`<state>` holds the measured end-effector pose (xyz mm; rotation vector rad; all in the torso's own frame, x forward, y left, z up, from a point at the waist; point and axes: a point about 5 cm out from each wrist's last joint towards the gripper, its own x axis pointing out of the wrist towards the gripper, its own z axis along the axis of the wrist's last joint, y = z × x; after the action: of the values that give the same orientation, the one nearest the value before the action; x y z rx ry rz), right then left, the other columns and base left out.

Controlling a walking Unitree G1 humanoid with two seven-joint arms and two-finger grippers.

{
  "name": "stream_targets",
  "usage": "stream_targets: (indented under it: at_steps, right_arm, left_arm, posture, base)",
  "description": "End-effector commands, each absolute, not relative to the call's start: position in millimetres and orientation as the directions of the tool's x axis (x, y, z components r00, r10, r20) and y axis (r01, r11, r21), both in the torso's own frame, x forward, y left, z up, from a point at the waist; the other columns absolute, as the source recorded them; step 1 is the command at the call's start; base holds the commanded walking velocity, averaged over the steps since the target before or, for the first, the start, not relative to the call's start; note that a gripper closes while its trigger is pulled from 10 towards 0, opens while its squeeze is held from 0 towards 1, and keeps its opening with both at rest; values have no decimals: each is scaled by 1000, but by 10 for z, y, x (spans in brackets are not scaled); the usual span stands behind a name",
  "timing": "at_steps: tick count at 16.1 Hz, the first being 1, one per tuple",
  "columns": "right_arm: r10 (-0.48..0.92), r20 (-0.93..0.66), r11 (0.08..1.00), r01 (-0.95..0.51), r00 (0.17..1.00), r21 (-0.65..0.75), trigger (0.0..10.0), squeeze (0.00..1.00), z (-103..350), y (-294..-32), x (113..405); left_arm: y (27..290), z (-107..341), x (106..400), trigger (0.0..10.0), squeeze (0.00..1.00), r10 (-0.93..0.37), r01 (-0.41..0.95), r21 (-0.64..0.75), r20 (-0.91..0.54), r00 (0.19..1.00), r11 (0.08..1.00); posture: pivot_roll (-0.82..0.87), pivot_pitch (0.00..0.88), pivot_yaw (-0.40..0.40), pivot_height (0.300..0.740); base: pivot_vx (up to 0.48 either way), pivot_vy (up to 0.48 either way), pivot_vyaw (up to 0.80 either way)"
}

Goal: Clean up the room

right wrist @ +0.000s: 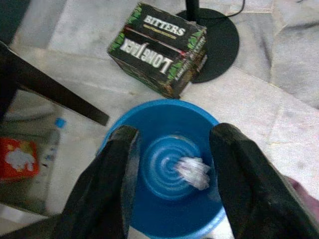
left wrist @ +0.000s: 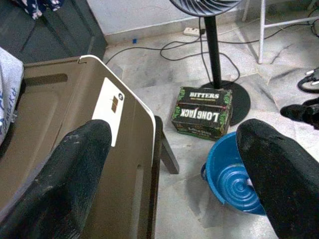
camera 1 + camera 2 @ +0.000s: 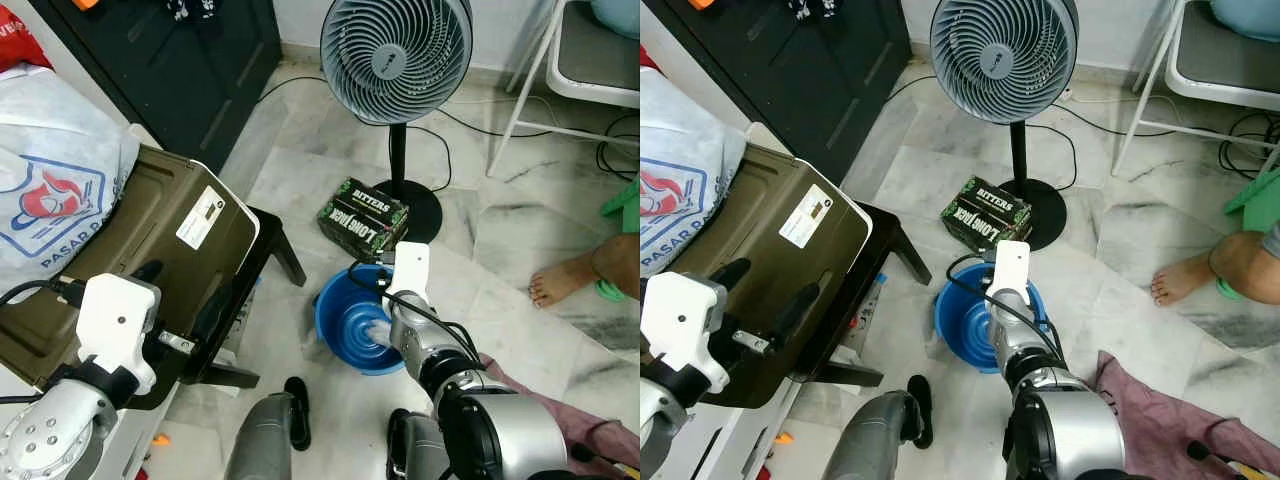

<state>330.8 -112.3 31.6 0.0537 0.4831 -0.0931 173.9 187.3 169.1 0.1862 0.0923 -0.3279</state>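
hovered over a blue basin (image 1: 164,169) at lower centre of the right wrist frame, right gripper (image 1: 172,149) with fingers spread apart and holding nothing. lay at the basin's middle, a crumpled white scrap (image 1: 193,172), apparently already dropped in. stood just beyond the basin, a green bitters box (image 3: 363,216). best lifted straight up, clear of the rim. sat spread and empty at lower left, left gripper (image 2: 174,164), above a brown case (image 3: 150,240).
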Motion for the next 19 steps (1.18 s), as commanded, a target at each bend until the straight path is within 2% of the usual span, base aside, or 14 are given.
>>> stream_targets:
  at_steps: [1,2,3,5,8,12,13,14,17,19]
  right_arm:
    - [-29,-468,994,74,883,77,10000,1000,319,-990,3297]
    - [1,-458,993,54,889,107,10000,1000,354,-932,3315]
    - [96,-426,979,-9,899,203,10000,1000,455,-785,3356]
    - [191,-349,969,-118,918,218,10000,1000,598,-692,3377]
    - [226,-319,967,-172,920,190,10000,1000,706,-837,3188]
    - [239,-362,971,-216,901,103,10000,1000,846,-1262,2834]
    - [239,-369,970,-236,898,54,10000,655,915,-1371,2720]
    - [216,-368,976,-215,904,43,10000,0,947,-1439,2666]
    - [132,-321,991,-125,938,42,10000,0,987,-1594,2536]
    - [77,-273,997,-76,959,13,10000,0,1028,-1607,2631]
  left_arm:
    - [1891,1647,1736,10000,0,-294,316,168,-144,945,934]
    - [1877,1645,1753,10000,0,-293,314,167,-137,946,935]
    - [1855,1635,1785,10000,0,-285,303,162,-123,951,939]
    - [1829,1600,1831,10000,0,-273,288,150,-111,956,946]
    - [1697,1562,1944,10000,0,-277,283,114,-62,959,952]
    - [1549,1479,2125,10000,0,-261,260,59,3,965,964]
    - [1537,1433,2173,10000,0,-246,245,53,16,969,968]
    - [1537,1406,2204,10000,0,-233,232,54,23,972,971]
    - [1559,1322,2315,10000,0,-179,177,57,48,983,983]
    - [1538,1322,2416,10000,0,-155,153,19,84,984,988]
  posture:
    - [249,276,160,740]
    - [241,265,154,740]
    - [231,254,147,740]
    - [191,224,127,740]
    - [131,171,89,740]
    - [32,82,42,740]
    - [5,46,31,740]
    - [-8,25,25,740]
    - [-52,0,1,740]
    - [-53,0,-8,740]
  base:
    - [0,0,0]
    - [0,0,0]
    - [0,0,0]
    - [0,0,0]
    - [0,0,0]
    - [0,0,0]
    - [0,0,0]
    - [0,0,0]
    - [0,0,0]
    - [0,0,0]
